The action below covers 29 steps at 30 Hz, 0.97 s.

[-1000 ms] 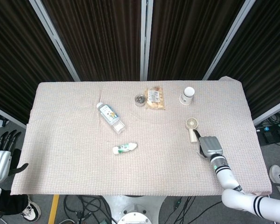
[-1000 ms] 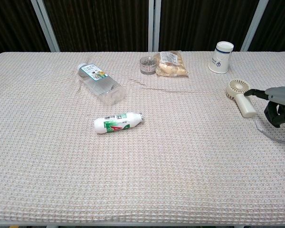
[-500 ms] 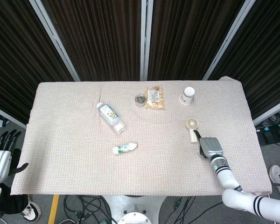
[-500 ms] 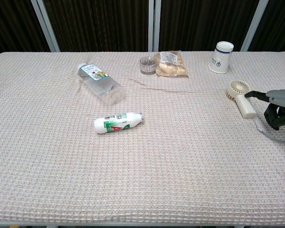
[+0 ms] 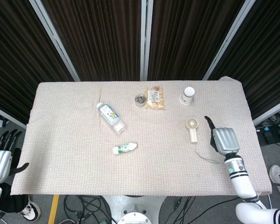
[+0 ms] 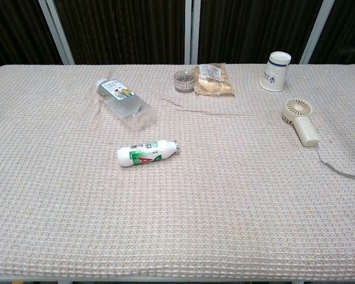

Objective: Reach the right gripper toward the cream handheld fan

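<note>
My fingers on my right hand point far and hold nothing; their spread I cannot tell. The cream handheld fan lies just left, long axis near-to-far, head far. A second ago this hand touched its handle; now it sits further right.

Bare desk cloth lies between the right hand and the cream handheld fan. The white cup stands well behind the fan; a thin cord trails nearby.
</note>
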Available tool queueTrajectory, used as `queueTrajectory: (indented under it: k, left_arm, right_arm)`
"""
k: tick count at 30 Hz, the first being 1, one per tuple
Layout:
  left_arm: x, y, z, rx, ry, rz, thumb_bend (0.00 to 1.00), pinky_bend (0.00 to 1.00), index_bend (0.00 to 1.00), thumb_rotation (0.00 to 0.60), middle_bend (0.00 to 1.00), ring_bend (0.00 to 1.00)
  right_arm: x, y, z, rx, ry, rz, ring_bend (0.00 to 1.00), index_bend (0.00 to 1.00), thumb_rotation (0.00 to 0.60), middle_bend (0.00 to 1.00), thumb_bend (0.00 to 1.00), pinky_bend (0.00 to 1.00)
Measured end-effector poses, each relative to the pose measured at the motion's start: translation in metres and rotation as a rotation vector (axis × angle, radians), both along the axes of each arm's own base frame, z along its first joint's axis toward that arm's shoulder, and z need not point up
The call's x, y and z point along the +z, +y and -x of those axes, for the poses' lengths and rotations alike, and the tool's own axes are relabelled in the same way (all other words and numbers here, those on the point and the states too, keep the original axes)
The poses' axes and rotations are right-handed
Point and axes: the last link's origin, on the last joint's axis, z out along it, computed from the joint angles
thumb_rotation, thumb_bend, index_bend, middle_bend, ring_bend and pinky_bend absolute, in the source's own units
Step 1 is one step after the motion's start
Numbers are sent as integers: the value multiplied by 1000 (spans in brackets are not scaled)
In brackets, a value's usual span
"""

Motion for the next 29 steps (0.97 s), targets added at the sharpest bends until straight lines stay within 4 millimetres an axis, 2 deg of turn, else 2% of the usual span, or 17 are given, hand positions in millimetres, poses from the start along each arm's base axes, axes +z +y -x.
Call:
queueTrajectory:
  k: [4, 5, 6, 8, 9, 10, 11, 12, 14, 22, 29]
  left_arm:
    - [-2, 0, -2, -6, 4, 4, 22, 184, 63, 600, 42, 0]
    - [-2, 0, -3, -8, 5, 5, 22, 184, 63, 600, 42, 0]
    - [-3, 0, -5, -12, 5, 6, 22, 184, 63, 600, 42, 0]
    - [-4, 0, -7, -18, 5, 6, 22, 184, 63, 600, 42, 0]
    - [-5, -1, -8, -22, 3, 6, 21, 184, 62, 600, 42, 0]
    - [-5, -1, -9, -24, 1, 5, 21, 184, 62, 600, 42, 0]
    - [-6, -2, -10, -26, -1, 5, 22, 184, 63, 600, 42, 0]
    - [-7, -3, -10, -27, -3, 5, 21, 184, 63, 600, 42, 0]
    - [-8, -5, -10, -27, -5, 5, 21, 184, 62, 600, 42, 0]
    - [-7, -9, -13, -36, -10, -5, 21, 184, 63, 600, 42, 0]
    - [-4, -7, -16, -43, -10, -17, 21, 184, 63, 600, 42, 0]
  right_arm:
    - [27, 14, 12, 87, -29, 166, 874, 103, 600, 970, 1000, 856]
    - [34, 18, 17, 106, -31, 207, 810, 114, 600, 904, 994, 825]
    - [44, 24, 24, 131, -29, 259, 717, 116, 600, 807, 928, 766]
    - [57, 35, 38, 157, -14, 317, 402, 63, 600, 482, 581, 493]
    - [65, 43, 50, 158, 6, 339, 201, 27, 600, 266, 310, 277]
    - [71, 49, 59, 150, 26, 347, 45, 0, 600, 81, 100, 85]
    - [76, 52, 66, 138, 47, 349, 7, 0, 600, 28, 41, 30]
    - [82, 56, 73, 119, 72, 343, 0, 0, 600, 4, 5, 1]
    - [87, 61, 79, 82, 92, 320, 0, 0, 600, 0, 0, 0]
    - [105, 124, 95, -139, 59, 242, 0, 0, 600, 0, 0, 0]
    - [98, 125, 91, -103, 57, 248, 0, 0, 600, 0, 0, 0]
